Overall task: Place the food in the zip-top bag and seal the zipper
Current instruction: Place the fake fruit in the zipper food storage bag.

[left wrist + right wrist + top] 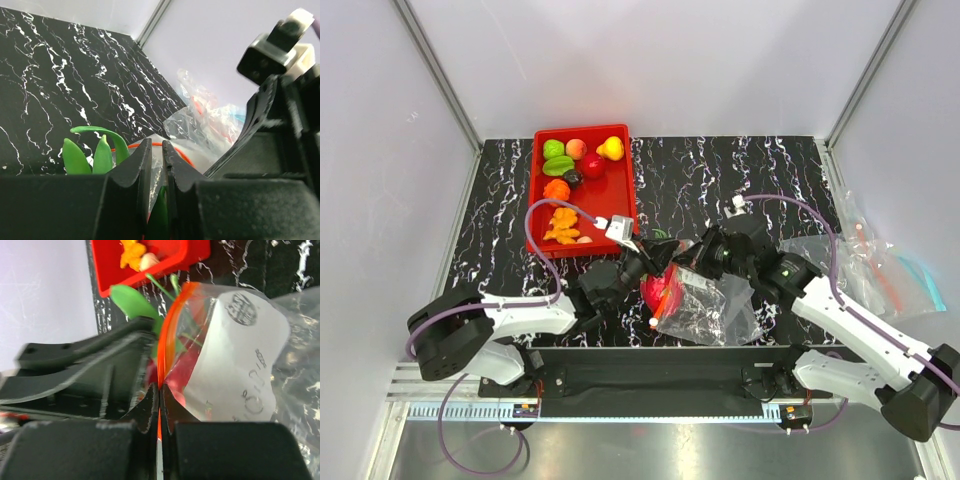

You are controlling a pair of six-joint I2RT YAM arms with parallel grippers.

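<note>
beyond the left gripper [157, 146] and off to its left sits a shallow red rectangular plastic tray [616, 196] holding small glossy toy fruits and vegetables [557, 165], on the black white-veined marble-look table [740, 180]. the left gripper's jaws stand narrow, pinching clear film at the mouth of the clear thin plastic zip-top bag [712, 306], which lies between the two grippers. a magenta-red toy piece with green leaves [660, 290] sits inside the bag near its mouth, right at the left fingertips. the right gripper [159, 392] is closed tight on the narrow orange-red zipper strip [169, 335]. well off to its right lie spare clear bags [876, 266]
</note>
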